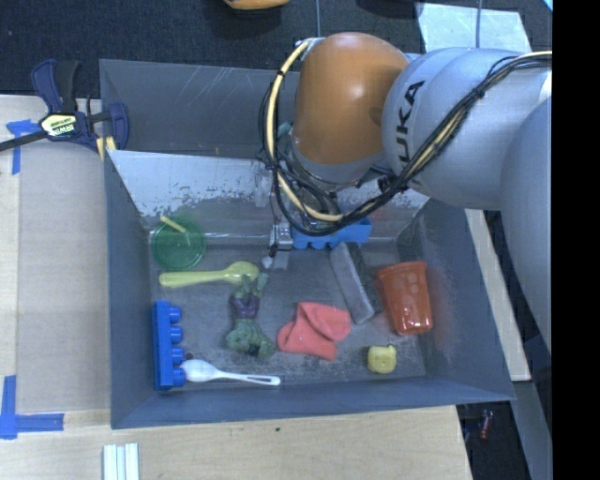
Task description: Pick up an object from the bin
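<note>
Many small things are lying loose in the grey metal bin. Its sloping walls are looking scuffed, the back wall is showing whitish scratches and dark speckles, and the floor is carrying a dusting of specks. Beyond the back rim a dark surface is running across the top.

Starting at the left, a blue studded block is lying lengthwise along the left wall. Just behind it a green round cup is sitting in the back left corner. A yellow-green spoon is stretching rightward from under the cup, and a white spoon is lying along the front edge with its bowl touching the blue block. Moving toward the middle, a small purple thing is sitting just below the yellow-green spoon's bowl, and a lumpy green thing is resting close in front of it.

Now the tool: it is hanging over the middle of the bin with its jaws close together and nothing between them. The left finger is standing just beside the yellow-green spoon's bowl, and a long grey block on the bin floor is slanting toward the front. A crumpled pink thing is lying just beside the grey block, apart from both fingers.

Further right, a small yellow thing is sitting near the front wall, and an orange-red cup is lying on its side by the right wall. Above, the orange cover and the grey arm are reaching in, with cables looping round the wrist.
</note>
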{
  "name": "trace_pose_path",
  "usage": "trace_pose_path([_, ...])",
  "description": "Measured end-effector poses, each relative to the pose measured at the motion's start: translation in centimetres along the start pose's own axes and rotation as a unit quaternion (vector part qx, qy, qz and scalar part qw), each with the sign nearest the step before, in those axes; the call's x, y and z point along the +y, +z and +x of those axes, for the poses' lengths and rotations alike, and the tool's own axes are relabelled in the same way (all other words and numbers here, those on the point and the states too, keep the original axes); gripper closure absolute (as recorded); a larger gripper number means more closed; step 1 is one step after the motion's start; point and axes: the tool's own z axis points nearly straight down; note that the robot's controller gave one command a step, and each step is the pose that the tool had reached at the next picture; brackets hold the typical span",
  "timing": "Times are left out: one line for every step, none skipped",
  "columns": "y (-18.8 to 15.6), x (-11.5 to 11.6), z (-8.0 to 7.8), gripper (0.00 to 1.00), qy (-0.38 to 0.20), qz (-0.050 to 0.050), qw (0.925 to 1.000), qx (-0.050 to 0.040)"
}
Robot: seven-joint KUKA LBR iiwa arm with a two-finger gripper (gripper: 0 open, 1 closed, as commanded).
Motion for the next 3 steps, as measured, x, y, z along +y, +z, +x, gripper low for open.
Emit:
trace_pose_path([-0.5, -0.1, -0.2, 0.0, 0.001, 0.0, 1.0, -0.0043])
trace_pose_path([7.3, -4.1, 1.6, 0.0, 0.026, -0.001, 0.9996, -0.006])
trace_pose_path([12.1, -6.1, 3.3, 0.0, 0.032, -0.002, 0.9994, -0.0095])
